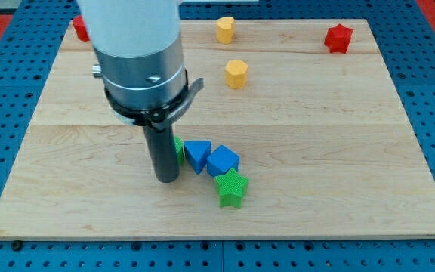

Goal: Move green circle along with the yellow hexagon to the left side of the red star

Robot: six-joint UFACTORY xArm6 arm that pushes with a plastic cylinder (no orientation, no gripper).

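- My tip (166,179) rests on the surface (338,151), toward the view's lower left. The rig has no hand, only the rod, so there is nothing to open, close or grip with.
- A green block (178,149) shows as a sliver just to the view's right of my rod, apparently touching it. I judge it to be the green circle, but its shape is hidden.
- The yellow hexagon (236,74) lies well up and to the right of my tip; the red star (339,38) lies farther right still, near the view's top right corner.
- I judge the tip sits to the green block's left.
- Count: two yellow blocks, including a second yellow block (226,29); two blue, a blue triangle (197,155) and blue cube (223,162); two green, including a green star (232,187); two red, including a red block (80,29) partly hidden by the arm.
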